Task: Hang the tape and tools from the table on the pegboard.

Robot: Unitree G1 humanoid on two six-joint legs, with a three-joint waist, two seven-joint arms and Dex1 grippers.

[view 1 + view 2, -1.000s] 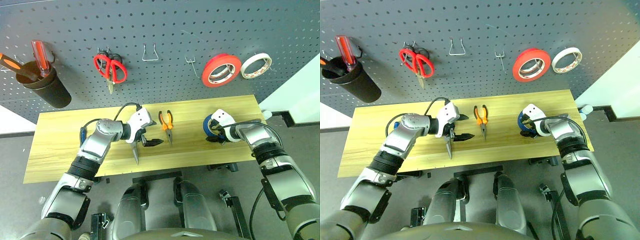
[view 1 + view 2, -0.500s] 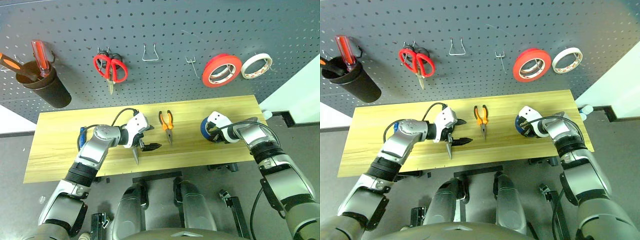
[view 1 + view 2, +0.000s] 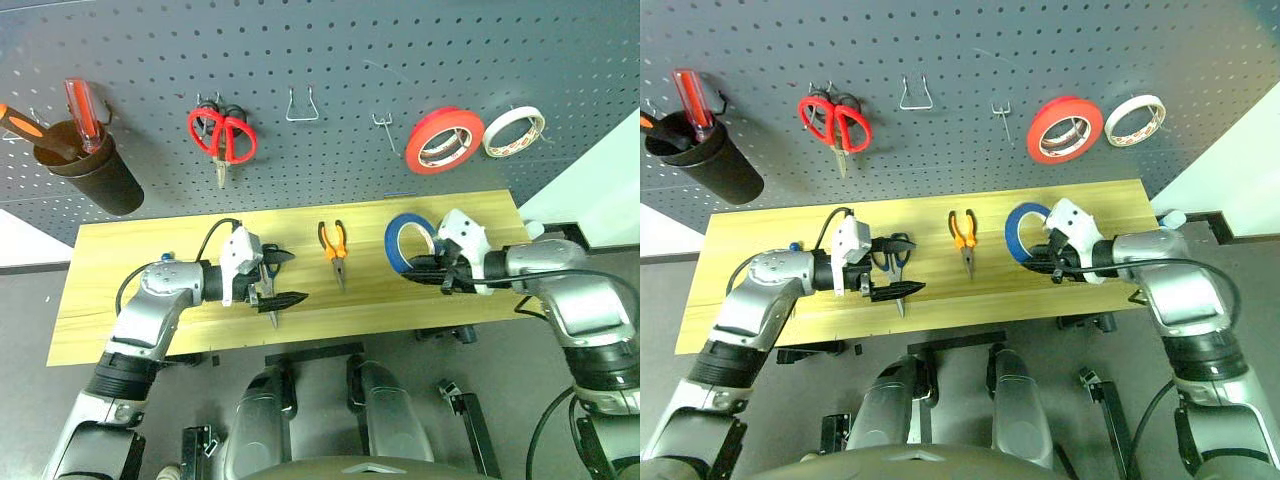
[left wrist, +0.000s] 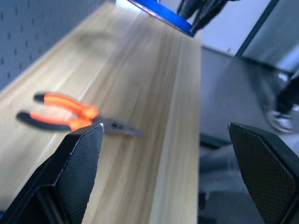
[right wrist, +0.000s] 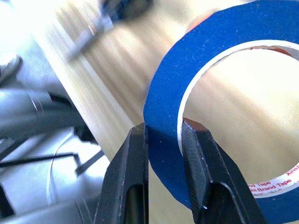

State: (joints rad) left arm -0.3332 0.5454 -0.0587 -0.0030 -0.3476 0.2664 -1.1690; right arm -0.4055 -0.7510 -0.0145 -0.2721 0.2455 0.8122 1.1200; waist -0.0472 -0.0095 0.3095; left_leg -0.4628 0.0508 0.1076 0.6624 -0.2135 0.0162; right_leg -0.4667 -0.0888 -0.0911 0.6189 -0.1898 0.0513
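Grey pegboard (image 3: 330, 60) backs our bench, already carrying a cup, red scissors (image 3: 222, 135), two bare hooks (image 3: 300, 105), and a red roll (image 3: 443, 140) and a white roll (image 3: 514, 130) on the right, so the free pegs between look like the places for our things.

On the table (image 3: 100, 290), our left gripper (image 3: 270, 277) hangs with its jaws spread wide and nothing between them. The dark scissors (image 3: 268, 290) lie right under those jaws, touching the wood, blades towards us. We judge the hand is rising and shifting left so it can drop onto them once the right arm is done. Ahead of the open jaws, farther right, the pliers (image 3: 334, 247) rest flat, handles towards the board, easy to pinch across the pivot.

Our right gripper (image 5: 163, 140) is clamped on the blue tape (image 3: 408, 240): one finger outside the ring, one inside the hole, pinching the wall at its edge. Holding it so, upright and off the wood, leaves the hole clear to slip over a hook.
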